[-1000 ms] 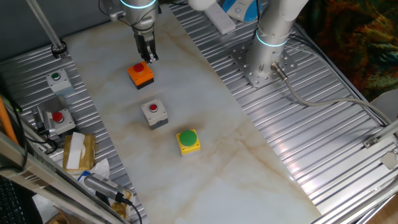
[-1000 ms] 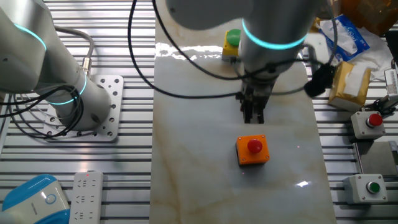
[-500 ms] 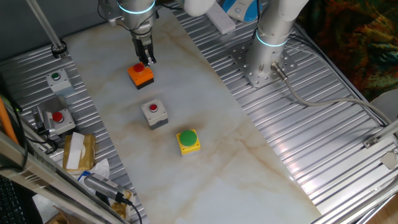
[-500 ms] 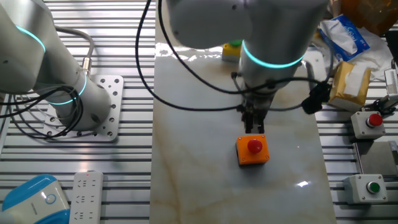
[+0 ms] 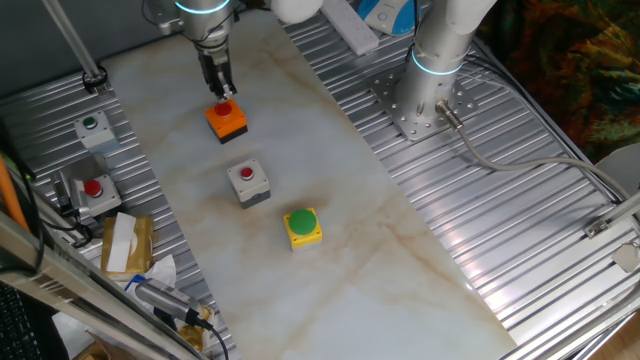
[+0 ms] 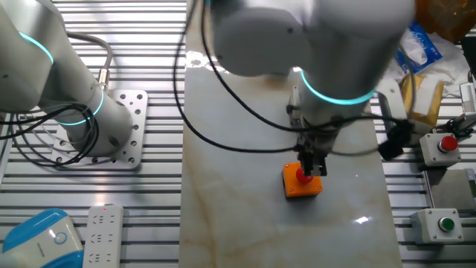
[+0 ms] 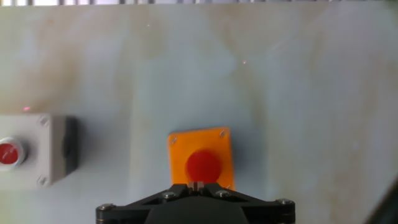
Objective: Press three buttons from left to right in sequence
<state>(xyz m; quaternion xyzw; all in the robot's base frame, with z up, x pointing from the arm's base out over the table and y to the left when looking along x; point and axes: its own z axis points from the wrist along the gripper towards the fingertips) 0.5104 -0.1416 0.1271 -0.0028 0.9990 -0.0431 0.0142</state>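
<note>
Fingertips [image 7: 197,184] are seen pressed together in the hand view, with no gap between them, forming a single blunt tip. The gripper [image 6: 310,173] is positioned directly over the red cap of the orange box [image 5: 226,119]; contact with the cap appears made or imminent, but it cannot be confirmed.

No grasp is required. The cap is to be taken at its centre and pushed straight down, since an off-centre push is judged likely to tip or slide the box. The box is judged to be light, rigid plastic resting loose on the smooth table [image 5: 330,210], so side load is to be avoided. The cap is expected to give a short, sprung travel.

The grey box [image 5: 247,182] lies next in line, apart from the orange one, and is also visible at the left edge of the hand view. The yellow box [image 5: 303,226] with the green cap lies last, farther along the same diagonal. Both appear untouched.
</note>
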